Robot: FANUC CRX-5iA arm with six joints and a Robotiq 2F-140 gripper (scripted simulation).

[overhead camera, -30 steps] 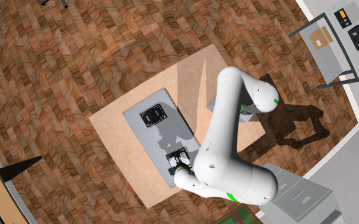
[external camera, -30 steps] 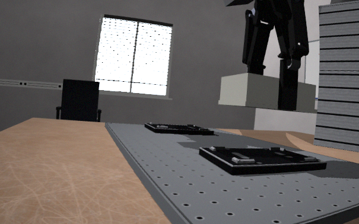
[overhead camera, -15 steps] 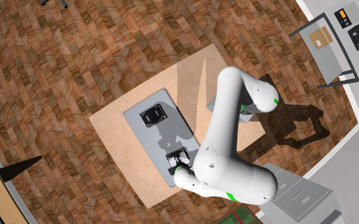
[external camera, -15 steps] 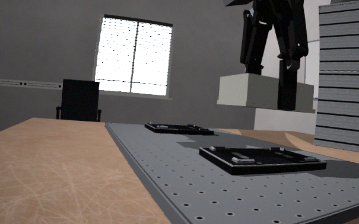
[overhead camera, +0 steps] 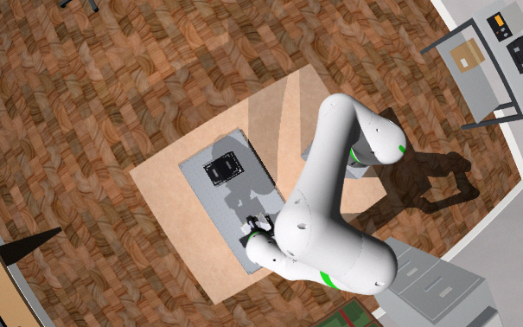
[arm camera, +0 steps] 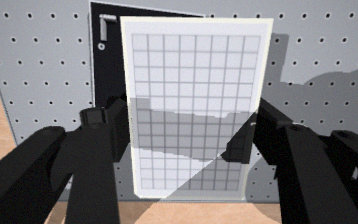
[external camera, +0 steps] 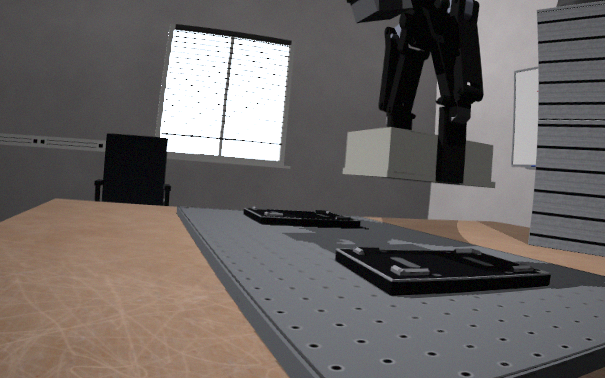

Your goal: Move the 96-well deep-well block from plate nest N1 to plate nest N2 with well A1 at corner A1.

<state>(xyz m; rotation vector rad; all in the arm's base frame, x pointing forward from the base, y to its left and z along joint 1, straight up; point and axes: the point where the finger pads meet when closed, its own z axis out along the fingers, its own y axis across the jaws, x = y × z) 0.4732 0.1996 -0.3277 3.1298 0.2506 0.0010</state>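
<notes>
Off to the left of the jaws in the exterior view, a dark chair (external camera: 134, 169) stands below a bright window (external camera: 225, 95), and the wooden table (external camera: 66, 280) carries a grey perforated breadboard (external camera: 346, 330). On that board, below and left of the jaws, the far plate nest (external camera: 302, 217) lies flat; the nearer plate nest (external camera: 441, 271) sits almost under them, its locators showing along the rim.

The gripper (external camera: 423, 120) hangs well above the board, its black fingers (external camera: 400, 85) clamped on the long sides of the pale deep-well block (external camera: 391, 152), which rides level in the air, apart from both nests. To the right of the jaws stands a tall grey drawer cabinet (external camera: 583, 125).

In the wrist view the left finger (arm camera: 115, 125) and the right finger (arm camera: 260, 130) press the block's (arm camera: 196, 105) two long edges, the well grid facing the camera. Beyond the jaws, a black nest (arm camera: 105, 65) shows past the block's left and upper edges, with one pale corner locator (arm camera: 106, 25) visible. A shadow falls across the lower part of the wells. The cut-off corner cannot be told here.

From above, the white arm (overhead camera: 329, 208) covers most of the gripper (overhead camera: 258, 225); the far nest (overhead camera: 224, 169) lies up and left of it
</notes>
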